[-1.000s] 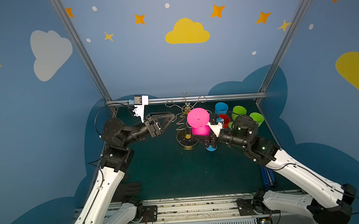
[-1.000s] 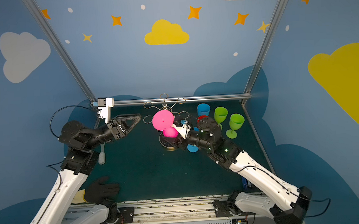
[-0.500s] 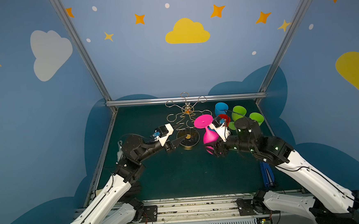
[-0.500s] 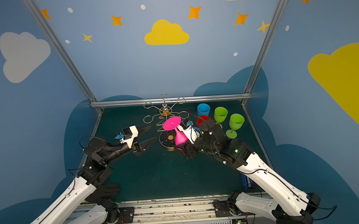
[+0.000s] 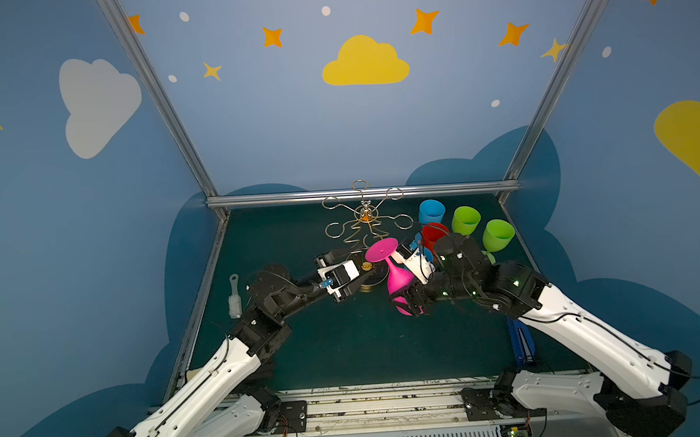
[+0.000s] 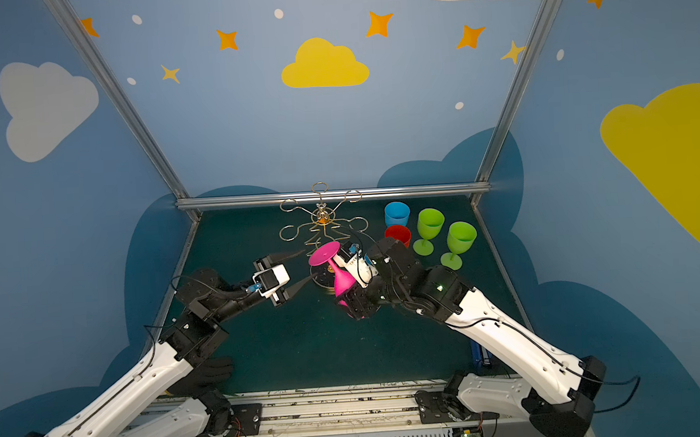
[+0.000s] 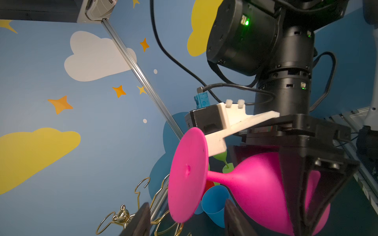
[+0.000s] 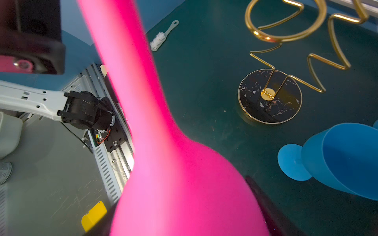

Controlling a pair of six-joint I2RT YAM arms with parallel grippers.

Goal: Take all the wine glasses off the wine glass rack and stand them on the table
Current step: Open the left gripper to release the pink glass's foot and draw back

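Top views both show the pink glass (image 5: 397,277) (image 6: 341,278) off the rack (image 5: 365,215) (image 6: 322,218). It is in the air above the table (image 5: 347,344), just in front of the rack. It is upside down and tilted: the round foot is up and leans toward the rack, and the bowl is lower.

The right gripper (image 5: 405,301) holds it. Its two dark fingers close on the bowl from both sides, as the left wrist view shows (image 7: 255,183). In the right wrist view the pink stem and bowl (image 8: 163,183) fill the middle, and the gold loops and the dark base of the rack (image 8: 270,96) stand apart from it.

The left gripper (image 6: 310,263) is beside the rack base, on the side of its own arm. Its jaws are apart and hold nothing, and they point toward the pink glass.

To the right of the rack stand a blue glass (image 5: 431,211), a red glass (image 5: 434,233) and two green glasses (image 5: 465,220), all upright. A second blue glass (image 8: 347,159) stands upright near the rack base. A brush (image 5: 233,295) lies at the left edge of the table.
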